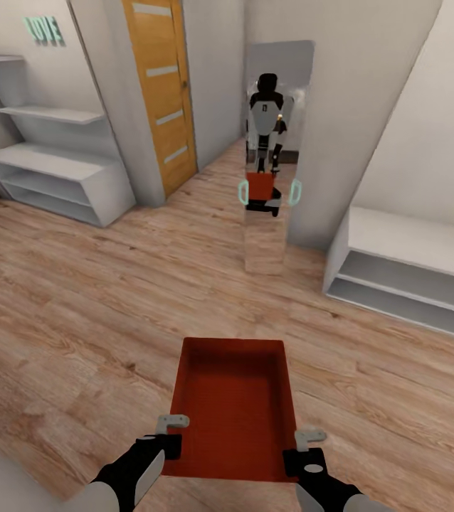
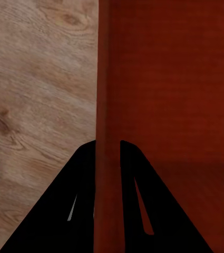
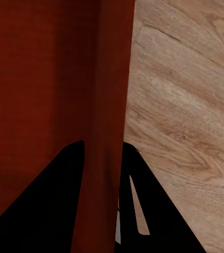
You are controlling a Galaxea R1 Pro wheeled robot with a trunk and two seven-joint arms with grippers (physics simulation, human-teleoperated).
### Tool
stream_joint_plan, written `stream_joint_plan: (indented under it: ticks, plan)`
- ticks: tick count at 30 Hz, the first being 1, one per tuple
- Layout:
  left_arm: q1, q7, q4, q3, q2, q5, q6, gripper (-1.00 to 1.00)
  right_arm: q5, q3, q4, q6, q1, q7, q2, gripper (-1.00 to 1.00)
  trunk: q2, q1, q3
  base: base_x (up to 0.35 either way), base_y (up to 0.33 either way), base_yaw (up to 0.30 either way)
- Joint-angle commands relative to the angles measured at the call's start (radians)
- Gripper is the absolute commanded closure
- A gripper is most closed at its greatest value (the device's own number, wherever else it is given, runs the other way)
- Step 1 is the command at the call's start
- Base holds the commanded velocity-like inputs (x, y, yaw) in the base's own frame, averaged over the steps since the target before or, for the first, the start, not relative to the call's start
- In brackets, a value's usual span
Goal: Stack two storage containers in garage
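In the head view, an orange-red rectangular open-top storage container (image 1: 233, 405) was carried low in front of the robot, above a light wood plank floor (image 1: 77, 320). The left gripper (image 1: 172, 425) gripped its near left corner and the right gripper (image 1: 305, 439) its near right corner. Straight ahead stood a tall mirror panel (image 1: 273, 142) reflecting the robot and the red bin — an orange wooden door (image 1: 161, 92) lay far left, white open shelves (image 1: 49, 171) further left, and a low white shelf unit (image 1: 405, 274) on the right.

In the left wrist view, the dark fingers (image 2: 80, 200) sat clamped on the container's thin side wall (image 2: 107, 105), one finger on each face, planks beside it.

In the right wrist view, the black fingers (image 3: 64, 200) likewise pinched the opposite wall (image 3: 112, 79) — floor planks showed beyond.
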Motion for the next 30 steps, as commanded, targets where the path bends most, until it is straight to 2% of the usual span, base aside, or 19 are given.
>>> stream_joint_plan:
  ticks: [1, 30]
  plan:
    - [0.0, 0.011, -0.005, -0.033, 0.003, 0.022, 0.003, 1.0, -0.027, 0.008, -0.001, 0.001, 0.0, 0.006, -0.018, 1.0, -0.002, 0.001, -0.001, 0.334, 0.0, 0.269]
    - [0.0, 0.011, -0.006, -0.033, 0.003, 0.022, 0.003, 1.0, -0.027, 0.008, -0.001, 0.001, 0.0, 0.006, -0.018, 1.0, -0.002, 0.001, -0.001, 0.334, 0.0, 0.269]
